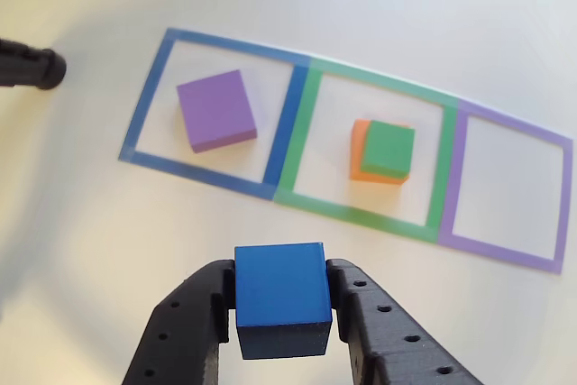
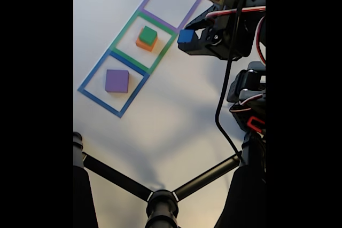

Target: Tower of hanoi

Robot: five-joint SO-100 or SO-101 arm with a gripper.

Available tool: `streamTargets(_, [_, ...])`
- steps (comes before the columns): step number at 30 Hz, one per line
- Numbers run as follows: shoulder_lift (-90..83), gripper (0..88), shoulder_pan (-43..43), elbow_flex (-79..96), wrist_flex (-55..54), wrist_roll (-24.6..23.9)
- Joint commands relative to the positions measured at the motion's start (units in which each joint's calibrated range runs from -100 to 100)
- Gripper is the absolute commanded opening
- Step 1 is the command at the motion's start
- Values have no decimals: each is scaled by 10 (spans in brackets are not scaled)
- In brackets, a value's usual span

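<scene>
Blue cube being carried above the mat

The gripper (image 1: 281,313) is clamping the blue cube (image 1: 280,299) aloft, just short of the green square (image 1: 306,123) holding the green-on-orange stack (image 1: 388,151), likely choosing its next square.

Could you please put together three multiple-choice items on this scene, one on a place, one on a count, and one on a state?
1. Where does the purple block sit?
A. in the blue-outlined square
B. in the green-outlined square
C. in the purple-outlined square

2. How many blocks are in the green-outlined square?
A. none
B. one
C. two

3. What is the tool doing?
A. hanging open
B. shut on the blue block
C. shut on the green block

Answers:
1 A: in both views the purple block lies inside the blue outline.
2 C: the green block sits on top of an orange block.
3 B: the fingers press both sides of the blue block, held above the table.
</scene>
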Motion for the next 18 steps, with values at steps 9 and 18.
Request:
streamTargets(9, [-49,44,-70,419,-419,8])
streamTargets(18, [27,46,-100,663,-858,8])
